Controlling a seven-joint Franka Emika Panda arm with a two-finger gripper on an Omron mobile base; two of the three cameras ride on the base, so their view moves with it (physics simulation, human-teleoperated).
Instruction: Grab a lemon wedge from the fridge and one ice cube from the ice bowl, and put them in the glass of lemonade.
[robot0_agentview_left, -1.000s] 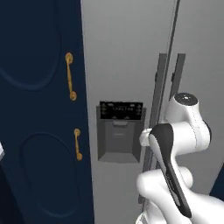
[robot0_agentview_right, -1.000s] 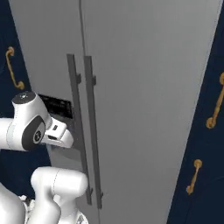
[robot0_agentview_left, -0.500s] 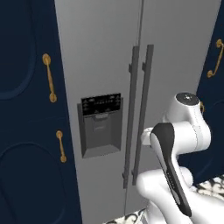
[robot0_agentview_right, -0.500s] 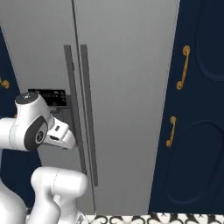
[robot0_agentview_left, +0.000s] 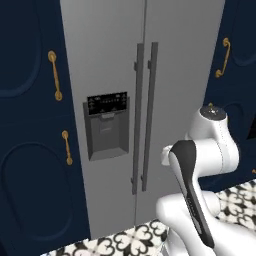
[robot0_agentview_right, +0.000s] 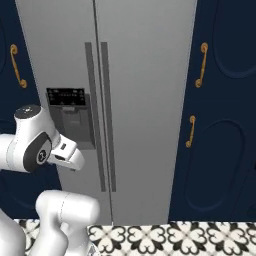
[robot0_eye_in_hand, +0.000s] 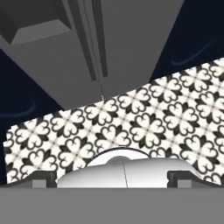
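Gripper (robot0_eye_in_hand: 112, 177) spread wide and empty above patterned floor (robot0_eye_in_hand: 144, 118), fridge (robot0_agentview_left: 125, 65) doors closed

The fridge (robot0_agentview_left: 175, 60) looks like smooth matt grey metal, its panel (robot0_agentview_left: 106, 103) glossy black. Cabinets (robot0_agentview_right: 225, 125) are matt navy with shiny gold handles (robot0_agentview_right: 201, 64). Below the fingers, the floor (robot0_eye_in_hand: 175, 118) is patterned tile.

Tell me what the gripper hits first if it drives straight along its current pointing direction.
Probably the patterned floor tiles just in front of the fridge: the open gripper points down at them, with the closed doors' lower edge beyond. Depth is unclear.
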